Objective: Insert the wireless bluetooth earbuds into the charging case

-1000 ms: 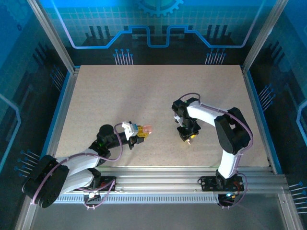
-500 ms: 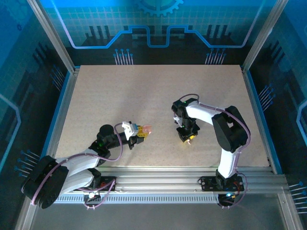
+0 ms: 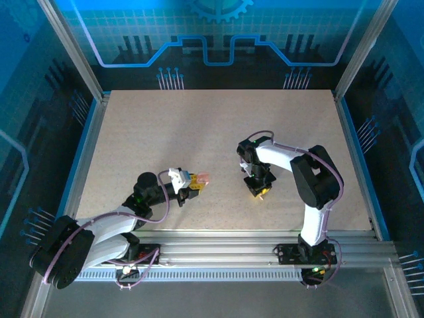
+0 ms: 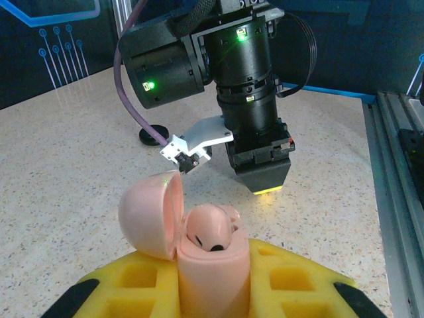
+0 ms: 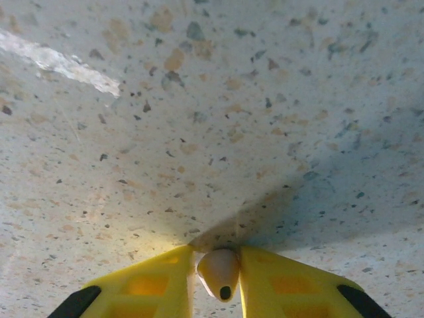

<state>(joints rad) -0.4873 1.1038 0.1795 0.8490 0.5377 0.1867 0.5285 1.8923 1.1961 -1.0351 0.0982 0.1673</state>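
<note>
Gripping the open charging case (image 4: 213, 275) between its yellow pads (image 4: 132, 291), the left claw (image 3: 194, 183) holds it upright, lid (image 4: 152, 215) swung to the left, with one earbud (image 4: 211, 233) seated inside. The right claw (image 5: 217, 281) is closing around the second earbud (image 5: 217, 266), pointing down close to the speckled desk (image 5: 199, 132), near the case.
</note>
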